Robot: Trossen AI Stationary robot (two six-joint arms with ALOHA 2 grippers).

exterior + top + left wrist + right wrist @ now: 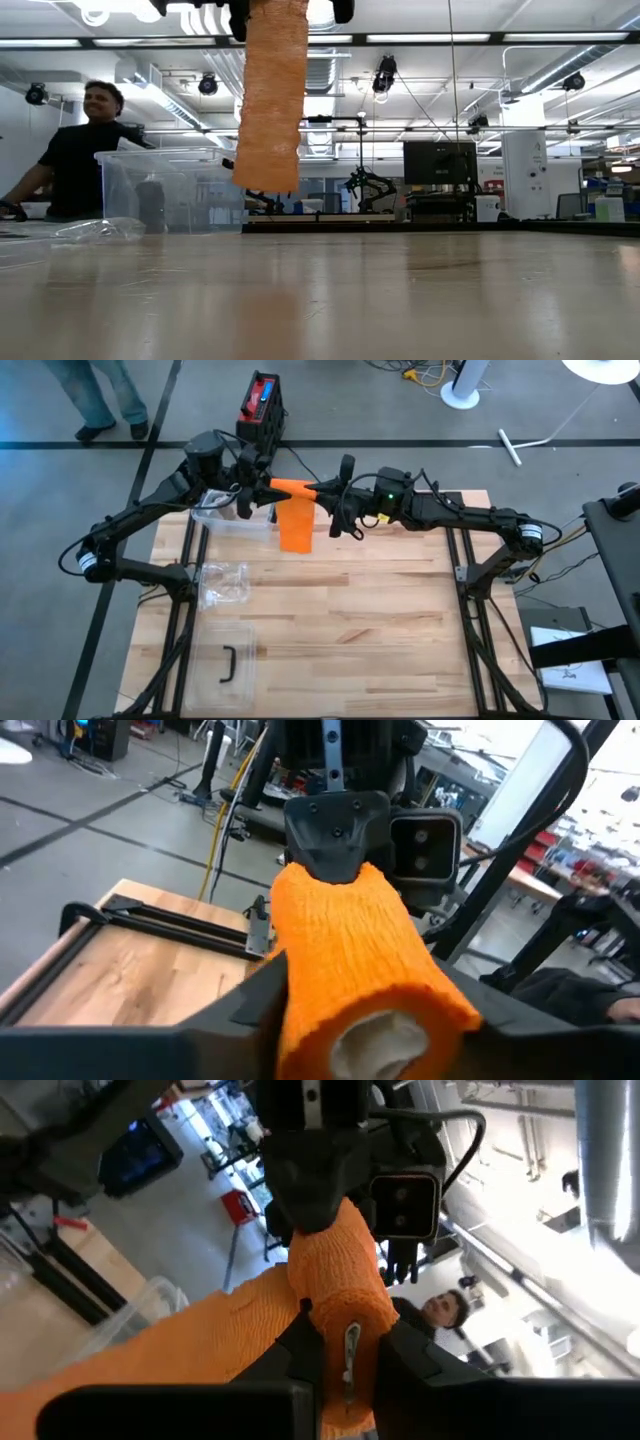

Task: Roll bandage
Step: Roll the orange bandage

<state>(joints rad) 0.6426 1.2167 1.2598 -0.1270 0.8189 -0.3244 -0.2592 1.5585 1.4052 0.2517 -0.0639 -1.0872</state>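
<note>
Bare wooden planks fill the near part of the counter (380, 620), pale and streaked, with nothing on them toward the right side. On the left part lie a crumpled clear plastic bag (224, 584) and, nearer the front edge, a clear lid with a dark handle (228, 664). A clear plastic bin (236, 517) stands at the far left, just beside the hanging cloth.

Above the far half, both arms meet in the air. The orange bandage (294, 510) is stretched level between them as a roll, and its loose tail hangs straight down, ending clear of the wood in the low view. The left gripper (375, 1020) has its fingers partly closed around one end of the roll, pressing both sides of it. The right gripper (345, 1350) is nearly closed, pinching the other end between its fingers.

Beyond the far edge is grey floor marked with dark lines, where a red and black box (262, 405) stands and a person's legs (100, 395) show at the upper left. Cables and a white stand base (461, 398) lie farther right. The low view looks into a bright workshop with ceiling lights, a monitor (440, 165), and a person in a dark shirt (80, 150) behind the bin.
</note>
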